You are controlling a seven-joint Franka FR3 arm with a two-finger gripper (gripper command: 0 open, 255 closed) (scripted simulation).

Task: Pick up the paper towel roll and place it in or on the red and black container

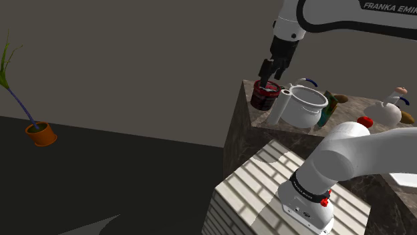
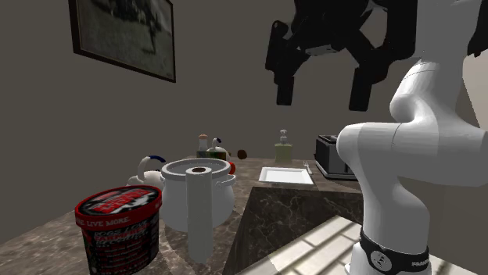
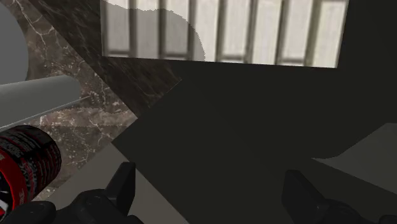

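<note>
The paper towel roll (image 1: 281, 107) is a plain white cylinder standing upright on the dark marble counter (image 1: 244, 120), touching the front of a white pot (image 1: 309, 105). Beside it, at the counter's corner, stands the red and black container (image 1: 265, 97), a tub with a red rim. In the second exterior view the roll (image 2: 199, 212) stands to the right of the container (image 2: 119, 228). My gripper (image 1: 270, 72) hangs open beside the container, holding nothing. From the wrist, the gripper (image 3: 210, 191) has its fingers wide apart, with the roll (image 3: 38, 95) and container (image 3: 25, 162) off beside one finger.
On the counter behind the pot are a white kettle (image 2: 148, 172), bottles (image 2: 205, 146), a sink (image 2: 286, 175), a soap dispenser (image 2: 283, 147) and a toaster (image 2: 335, 156). The counter drops off to dark floor, where an orange plant pot (image 1: 41, 134) stands. My stand (image 1: 267, 193) adjoins the counter.
</note>
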